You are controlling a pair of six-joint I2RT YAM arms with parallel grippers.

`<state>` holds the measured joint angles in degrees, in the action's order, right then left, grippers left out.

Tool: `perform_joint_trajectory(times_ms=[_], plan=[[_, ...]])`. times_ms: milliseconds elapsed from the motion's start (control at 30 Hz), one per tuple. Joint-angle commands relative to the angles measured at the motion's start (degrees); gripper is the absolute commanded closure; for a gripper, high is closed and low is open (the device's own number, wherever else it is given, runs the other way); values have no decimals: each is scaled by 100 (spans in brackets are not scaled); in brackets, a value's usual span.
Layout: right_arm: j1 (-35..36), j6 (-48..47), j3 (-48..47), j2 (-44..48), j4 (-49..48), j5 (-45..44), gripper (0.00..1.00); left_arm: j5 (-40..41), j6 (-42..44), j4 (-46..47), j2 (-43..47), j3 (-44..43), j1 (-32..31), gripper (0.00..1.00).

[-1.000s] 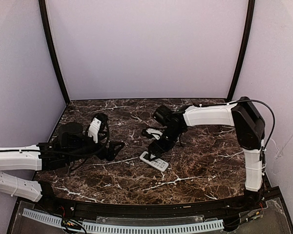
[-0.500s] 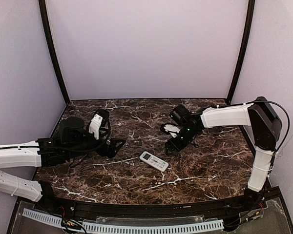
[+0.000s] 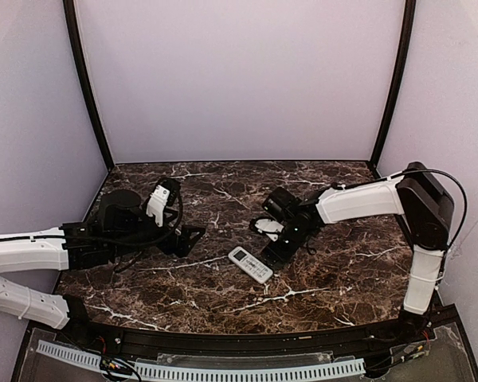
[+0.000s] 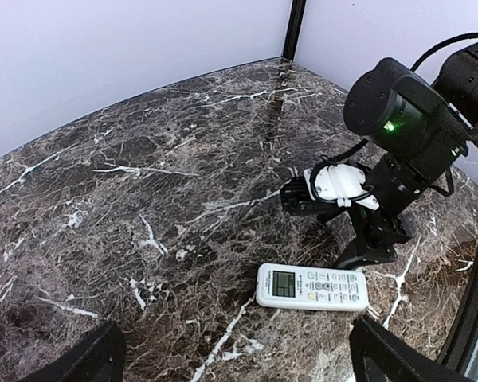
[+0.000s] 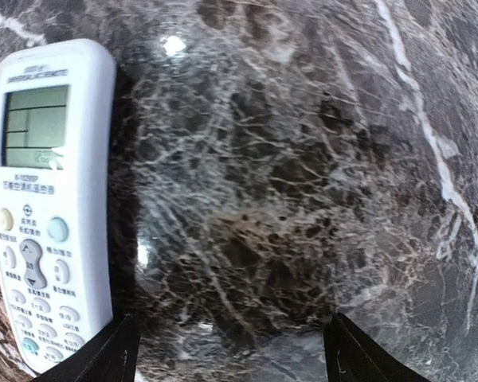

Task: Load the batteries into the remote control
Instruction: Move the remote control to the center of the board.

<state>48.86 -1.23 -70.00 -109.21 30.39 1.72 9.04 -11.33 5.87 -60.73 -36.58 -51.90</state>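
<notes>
The white remote control (image 3: 251,264) lies face up on the marble table, display and buttons showing; it also shows in the left wrist view (image 4: 311,286) and the right wrist view (image 5: 48,207). My right gripper (image 3: 272,255) hangs low just right of the remote, open and empty over bare marble (image 5: 231,362). My left gripper (image 3: 193,236) is open and empty, left of the remote and apart from it (image 4: 239,368). No batteries are in view.
The dark marble table (image 3: 319,278) is boxed by pale walls with black corner posts (image 3: 88,87). A black rail (image 3: 239,342) runs along the near edge. The right arm's wrist (image 4: 398,119) leans over the table behind the remote.
The right gripper pulled back to the right from the remote, then came back down beside its right end. The remote and left arm have barely moved.
</notes>
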Motion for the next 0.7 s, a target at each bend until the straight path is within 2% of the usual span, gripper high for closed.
perform_joint_trajectory(times_ms=[0, 333, 500, 667], plan=[[331, 185, 126, -102, -53, 259, 21, 110, -66, -171, -10, -165, 31, 1], [777, 612, -57, -247, -178, 650, 21, 55, -298, -522, -246, -402, 67, 2], [796, 842, 32, -183, -437, 1020, 20, -200, -525, -798, -460, -578, 242, 1], [735, 873, 199, 206, -474, 939, 19, -659, -804, -1092, -735, -848, 555, 1]])
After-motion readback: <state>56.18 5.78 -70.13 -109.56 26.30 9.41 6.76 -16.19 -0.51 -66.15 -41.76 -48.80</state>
